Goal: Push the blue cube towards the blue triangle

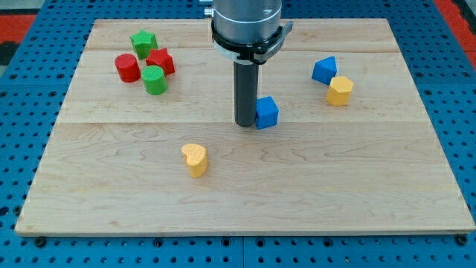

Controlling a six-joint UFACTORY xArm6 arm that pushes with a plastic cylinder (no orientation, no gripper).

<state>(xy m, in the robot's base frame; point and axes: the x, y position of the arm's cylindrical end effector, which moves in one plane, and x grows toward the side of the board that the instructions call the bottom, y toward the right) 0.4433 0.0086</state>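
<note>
The blue cube (267, 112) sits near the middle of the wooden board (245, 186). My tip (246, 123) stands right against the cube's left side, touching or nearly touching it. The blue triangle (324, 70) lies up and to the view's right of the cube, with a gap of bare board between them. The arm's grey body hangs down from the view's top above the rod.
A yellow block (340, 90) sits just below and right of the blue triangle. A yellow heart (195, 159) lies below and left of my tip. At the upper left are a green star (143, 41), a red block (161, 62), a red cylinder (127, 67) and a green cylinder (155, 80).
</note>
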